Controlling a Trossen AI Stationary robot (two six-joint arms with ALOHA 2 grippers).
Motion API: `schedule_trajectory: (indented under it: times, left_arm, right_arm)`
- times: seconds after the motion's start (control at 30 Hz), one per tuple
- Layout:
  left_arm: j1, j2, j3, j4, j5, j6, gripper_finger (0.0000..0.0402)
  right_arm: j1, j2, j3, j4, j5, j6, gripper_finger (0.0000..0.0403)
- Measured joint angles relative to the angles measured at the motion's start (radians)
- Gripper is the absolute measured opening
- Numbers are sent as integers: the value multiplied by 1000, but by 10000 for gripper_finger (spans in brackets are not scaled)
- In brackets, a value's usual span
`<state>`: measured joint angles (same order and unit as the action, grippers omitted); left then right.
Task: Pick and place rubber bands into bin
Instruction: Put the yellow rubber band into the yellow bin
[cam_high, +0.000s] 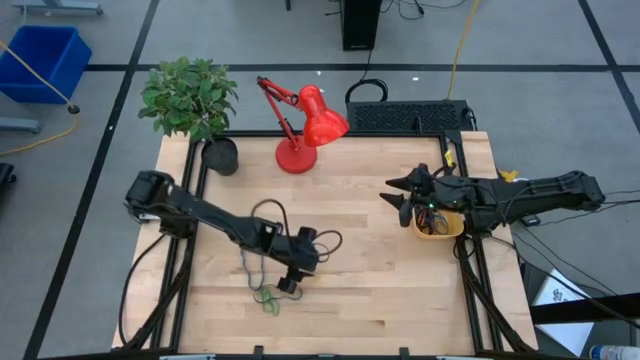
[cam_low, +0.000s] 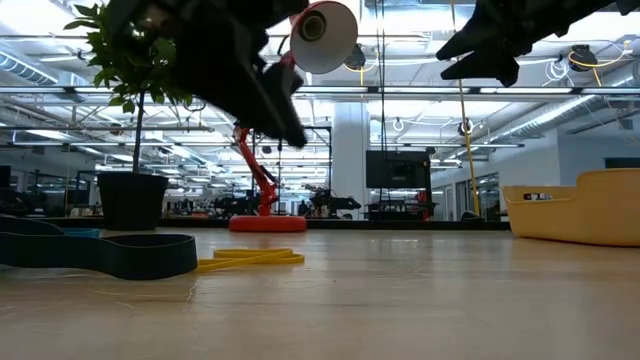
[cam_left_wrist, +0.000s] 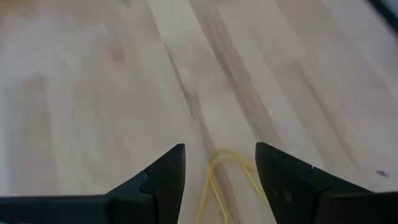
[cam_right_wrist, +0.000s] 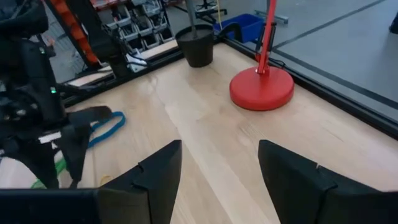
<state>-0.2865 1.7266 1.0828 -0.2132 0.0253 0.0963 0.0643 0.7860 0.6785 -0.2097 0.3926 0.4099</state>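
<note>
**Left gripper over a yellow band, right gripper beside the bin**

The left gripper (cam_high: 289, 284) hangs above the front-middle of the wooden counter (cam_high: 380, 290), its fingers spread apart with nothing between them. Through the left wrist view a thin yellow rubber band (cam_left_wrist: 222, 177) lies flat on the boards in the gap between the two dark fingers (cam_left_wrist: 165, 177), not touched by either.

The other rubber bands cluster near that arm: a green one (cam_high: 267, 298) sits just in front of the left gripper, and dark loops (cam_high: 262, 225) lie beside the arm's forearm (they are hard to tell from the black cables there). From counter height a broad dark band (cam_low: 110, 255) lies flat at the left, with the yellow band (cam_low: 250, 259) just beside it. The right wrist view shows a blue band (cam_right_wrist: 107, 129) and a green one (cam_right_wrist: 53, 171) near the left arm.

The right gripper (cam_high: 399, 198) is held in the air at the right side, fingers spread and empty, just beside the yellow-orange bin (cam_high: 441, 227). The bin stands near the counter's right edge, partly covered by the right arm; something dark lies inside it.

A red desk lamp (cam_high: 303, 125) and a potted plant (cam_high: 190, 100) stand at the back of the counter.
</note>
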Motion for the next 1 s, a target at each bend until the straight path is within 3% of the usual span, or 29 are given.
schedule_trajectory:
  times: [0.23,0.63,0.77,1.0]
  left_arm:
    - [-6,108,0,8,-60,-10,200]
    - [-6,205,6,-2,-28,-56,197]
    - [-7,208,5,-11,-22,-61,165]
    - [-9,210,4,-12,-13,-75,66]
  right_arm:
    - [0,0,0,-8,0,0,206]
    - [0,0,0,-13,-1,-15,204]
    - [0,0,0,-14,-1,-15,207]
    - [0,0,0,-32,-1,-15,204]
